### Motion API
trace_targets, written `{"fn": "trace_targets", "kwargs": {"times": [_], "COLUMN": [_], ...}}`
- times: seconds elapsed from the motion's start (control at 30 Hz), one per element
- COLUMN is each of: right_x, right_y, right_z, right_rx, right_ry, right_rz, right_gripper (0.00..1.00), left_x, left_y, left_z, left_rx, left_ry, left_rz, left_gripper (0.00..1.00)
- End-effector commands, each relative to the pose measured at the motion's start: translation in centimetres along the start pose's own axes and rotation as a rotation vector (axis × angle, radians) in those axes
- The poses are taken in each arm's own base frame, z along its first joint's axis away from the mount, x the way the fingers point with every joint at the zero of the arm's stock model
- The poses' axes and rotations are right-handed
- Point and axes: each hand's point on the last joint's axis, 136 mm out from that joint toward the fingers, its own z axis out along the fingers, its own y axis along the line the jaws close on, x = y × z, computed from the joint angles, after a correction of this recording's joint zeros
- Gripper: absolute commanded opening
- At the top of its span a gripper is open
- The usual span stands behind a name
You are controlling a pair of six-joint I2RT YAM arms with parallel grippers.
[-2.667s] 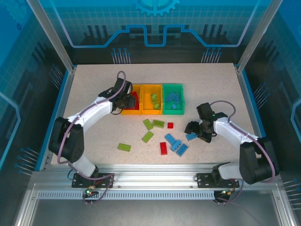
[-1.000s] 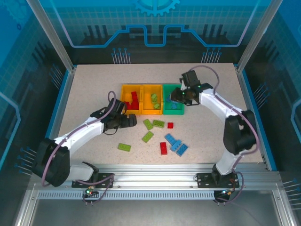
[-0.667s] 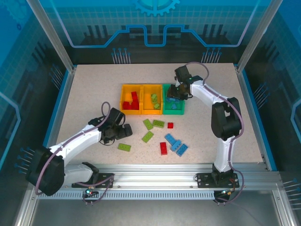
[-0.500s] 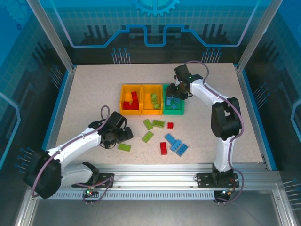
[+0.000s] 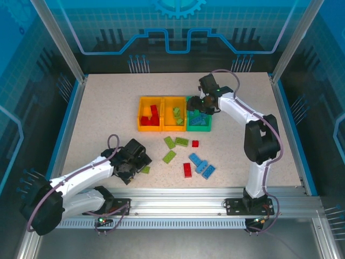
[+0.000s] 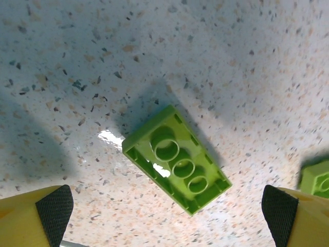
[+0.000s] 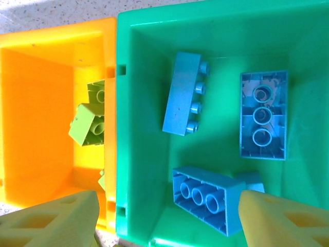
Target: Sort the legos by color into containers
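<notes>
The right pincer hangs spread and empty over the green rectangular plastic bin, in which light blue studded bricks lie. Well nearer than that bin and to its left, the left pincer hovers with its jaws wide apart. Below it a lime green brick lies underside-up on the speckled desk.

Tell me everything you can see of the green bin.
The green bin is an open-topped rectangular box of smooth, glossy plastic, with small notches in one wall's rim. It stands upright on the table, rightmost in a row of three, its side against an orange bin. Inside lie blue bricks: one on its side, two studs-down with hollow undersides showing, one more mostly hidden. The right tool hangs open above it, holding nothing.
</notes>
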Motion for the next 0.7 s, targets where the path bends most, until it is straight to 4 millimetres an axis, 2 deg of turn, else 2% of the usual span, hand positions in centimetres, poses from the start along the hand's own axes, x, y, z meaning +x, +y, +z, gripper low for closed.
{"fn": "trace_targets", "kwargs": {"times": [0.0,0.2,0.43,0.5,0.63,0.67], "right_x": [0.1,1.7,4.1,4.4,4.9,5.1], "right_y": [0.5,-1.4,-4.2,-4.8,-6.1,-6.3], "right_z": [-2.0,-3.1,-3.7,-4.4,-5.5,-5.8], "right_rx": [-0.019,-0.006,0.013,0.016,0.029,0.029], "right_ry": [-0.044,-0.061,-0.032,-0.042,-0.061,-0.065], "right_rz": [-0.018,0.015,0.071,0.079,0.099,0.103], "right_gripper": [0.74,0.75,0.76,0.76,0.76,0.77], "left_x": [-0.1,0.0,-0.1,0.1,-0.1,-0.1], "left_y": [0.7,0.5,-2.5,-2.7,-2.5,-2.5], "left_z": [0.3,1.7,4.2,4.6,5.2,5.1], "left_rx": [-0.023,-0.052,-0.024,-0.041,-0.028,-0.026], "left_ry": [-0.015,-0.006,0.054,0.068,0.059,0.056], "left_rz": [-0.128,-0.189,-0.148,-0.128,-0.144,-0.145], "left_gripper": [0.99,0.99,0.91,0.84,0.53,0.5]}}
